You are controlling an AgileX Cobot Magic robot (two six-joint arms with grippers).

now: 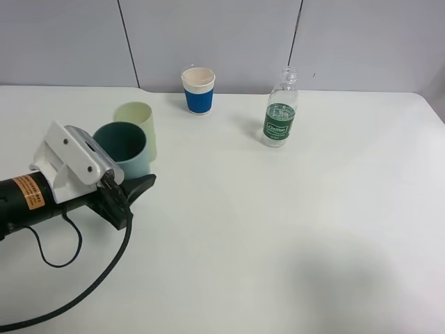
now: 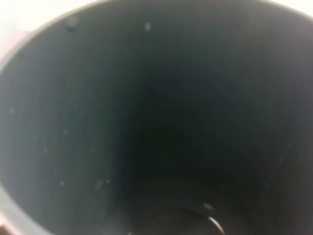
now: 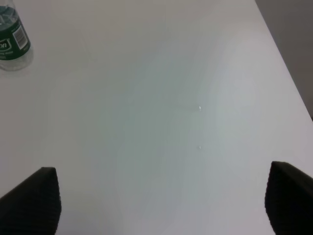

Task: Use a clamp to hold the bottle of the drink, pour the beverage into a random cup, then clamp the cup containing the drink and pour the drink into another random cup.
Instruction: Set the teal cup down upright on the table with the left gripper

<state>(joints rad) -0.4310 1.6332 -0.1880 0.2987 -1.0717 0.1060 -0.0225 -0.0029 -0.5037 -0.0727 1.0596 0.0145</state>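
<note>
Holding the teal cup, the left gripper has its jaws closed on the thin wall, its camera staring down the cup's dark inside. Just behind the teal cup, touching, stands a pale green cup. Farther back stands the upright drink bottle, nearer the right gripper, whose jaws are spread and empty.

Three cups; one bottle.

Lab: bare white table, grey panels
</note>
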